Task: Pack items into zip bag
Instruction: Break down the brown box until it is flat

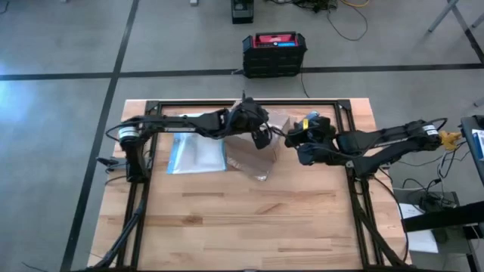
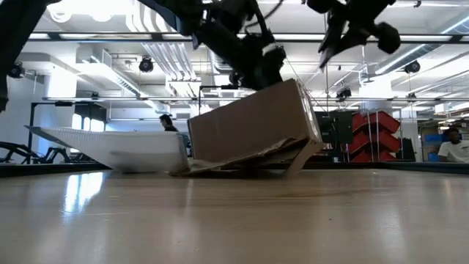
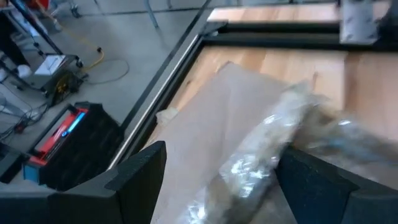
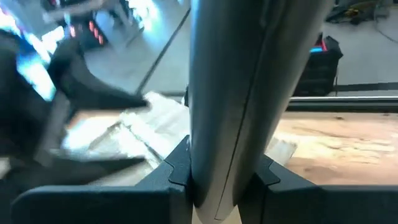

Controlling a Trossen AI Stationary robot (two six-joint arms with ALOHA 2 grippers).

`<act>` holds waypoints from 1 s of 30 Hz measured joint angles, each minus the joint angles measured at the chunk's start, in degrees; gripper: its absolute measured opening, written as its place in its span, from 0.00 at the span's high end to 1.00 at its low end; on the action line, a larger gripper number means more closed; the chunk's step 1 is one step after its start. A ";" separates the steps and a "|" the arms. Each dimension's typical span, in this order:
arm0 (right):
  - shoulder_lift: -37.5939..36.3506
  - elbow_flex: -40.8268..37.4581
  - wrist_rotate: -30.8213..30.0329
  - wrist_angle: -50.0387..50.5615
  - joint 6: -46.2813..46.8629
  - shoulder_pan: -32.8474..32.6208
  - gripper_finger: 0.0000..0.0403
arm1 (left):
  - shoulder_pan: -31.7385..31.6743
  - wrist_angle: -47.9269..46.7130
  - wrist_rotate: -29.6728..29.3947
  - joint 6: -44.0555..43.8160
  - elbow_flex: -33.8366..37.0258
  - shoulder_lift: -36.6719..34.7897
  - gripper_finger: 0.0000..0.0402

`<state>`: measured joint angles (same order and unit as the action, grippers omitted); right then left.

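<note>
The brown cardboard box [image 1: 255, 157] [image 2: 253, 125] sits tilted at mid-table. Its lower edge and crumpled flaps [image 2: 282, 158] are on the wood and one end is raised. Crumpled clear plastic [image 3: 261, 149] lies on the cardboard. The zip bag [image 1: 197, 155] [image 2: 110, 147] lies beside the box, toward the table's left. My left gripper [image 1: 263, 136] [image 3: 221, 152] is open, just over the box's raised end. My right gripper [image 1: 293, 140] [image 4: 217, 180] hangs higher, to the right of the box, shut on a slim grey tool [image 4: 249, 87]. The items are hidden. My left gripper stands with spread fingers [image 3: 143, 174] on either side of the plastic and the cardboard [image 3: 205, 124]; I cannot tell whether it touches them. My right gripper pinches the grey tool near one end [image 4: 214, 162] between its two fingers. The tool stands up across the fingers, lifted clear of the table.
Black frame rails [image 1: 227, 102] run round the far part of the table. A black and red case [image 1: 274, 53] stands on the floor beyond. Bare wood [image 1: 249, 219] fills the table's near half. People [image 2: 454, 147] show far off in the room.
</note>
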<state>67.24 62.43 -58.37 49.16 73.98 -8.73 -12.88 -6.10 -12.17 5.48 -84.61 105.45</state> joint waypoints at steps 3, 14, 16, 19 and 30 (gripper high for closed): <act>0.33 0.04 3.11 0.23 -3.35 0.15 0.86 | -0.44 -7.97 1.98 0.56 -0.01 -3.33 0.31; 1.01 -3.32 20.24 1.71 -6.77 1.38 0.86 | -10.51 -29.44 2.01 -4.77 3.00 -4.77 0.31; 0.82 -3.27 21.41 1.76 -7.95 1.39 0.86 | -11.83 -33.87 2.08 -6.08 3.02 -4.94 0.31; 0.76 -3.08 22.55 1.56 -11.26 2.39 0.86 | -12.58 -37.36 8.37 -8.30 3.02 -5.52 0.31; -1.55 -3.08 31.43 1.65 -22.74 7.10 0.86 | -10.98 -35.70 28.40 -26.94 7.11 -3.79 0.31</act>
<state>65.69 59.35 -26.93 50.81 51.25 -1.64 -23.87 -41.80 16.23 -21.46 -77.49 101.67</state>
